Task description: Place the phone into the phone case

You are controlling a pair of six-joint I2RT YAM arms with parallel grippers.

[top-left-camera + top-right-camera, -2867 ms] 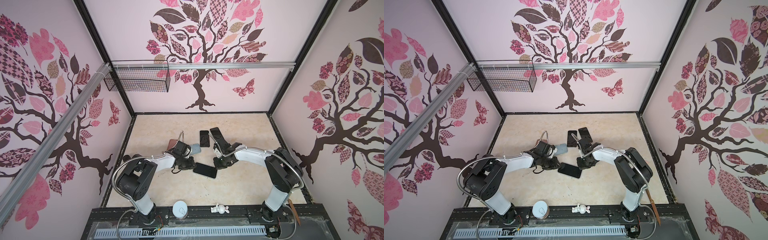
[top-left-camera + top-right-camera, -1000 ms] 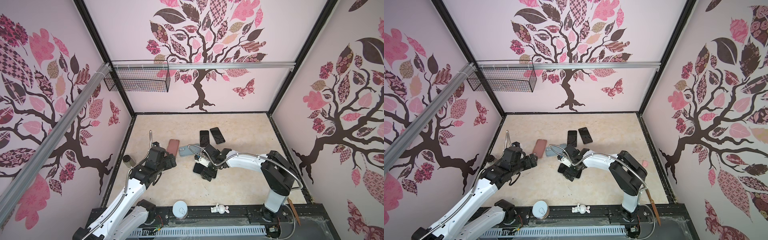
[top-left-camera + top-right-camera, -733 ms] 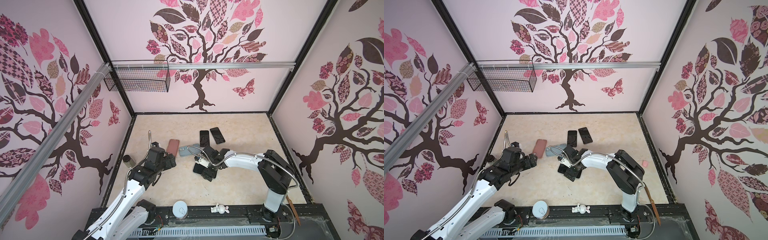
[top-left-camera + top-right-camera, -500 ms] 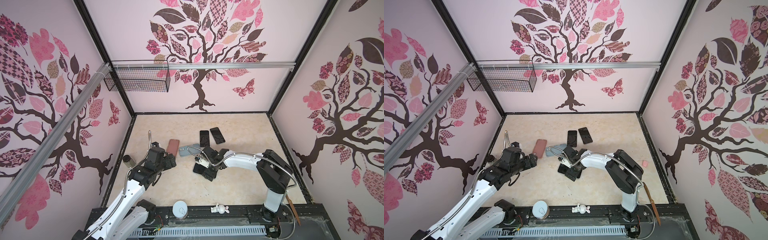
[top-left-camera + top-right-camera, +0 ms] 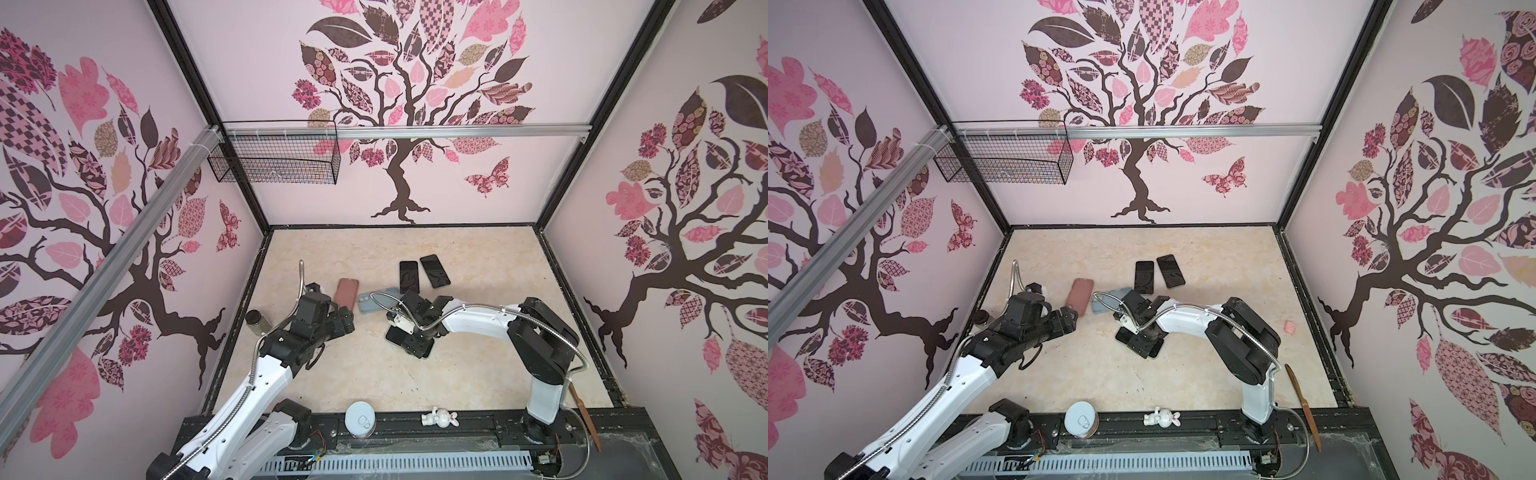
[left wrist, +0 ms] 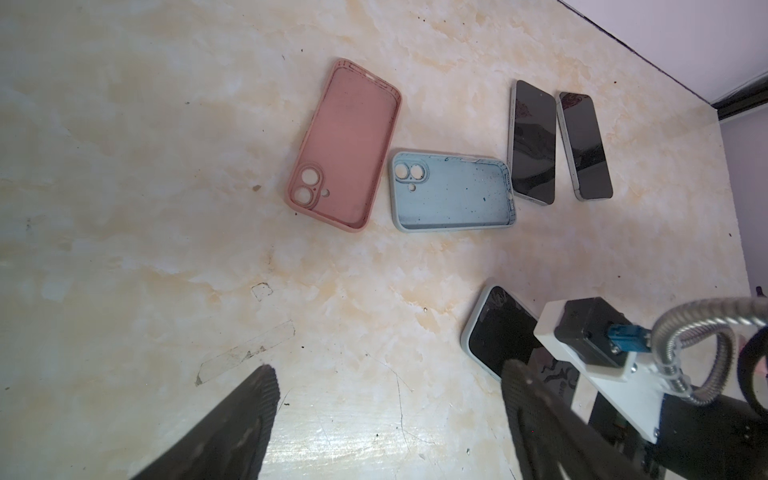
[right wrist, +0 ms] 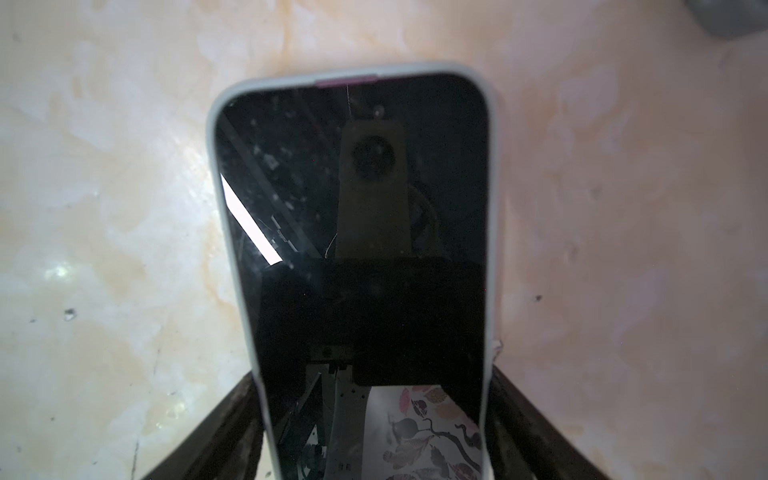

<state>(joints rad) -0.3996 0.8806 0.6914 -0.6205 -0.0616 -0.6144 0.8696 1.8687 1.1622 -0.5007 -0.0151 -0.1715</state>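
Cases (image 5: pixel 347 293) left of bare phones (image 5: pixel 408 276), cased phone (image 7: pixel 353 249) in front

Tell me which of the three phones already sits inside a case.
The phone lying alone under the right gripper: a pale case rim frames its screen. The other two phones, side by side, are bare.

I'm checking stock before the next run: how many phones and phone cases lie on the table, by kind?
Bare phones: 2
Empty cases: 2, the pink case and the light blue case
Phone in a pale case: 1
Total: 5
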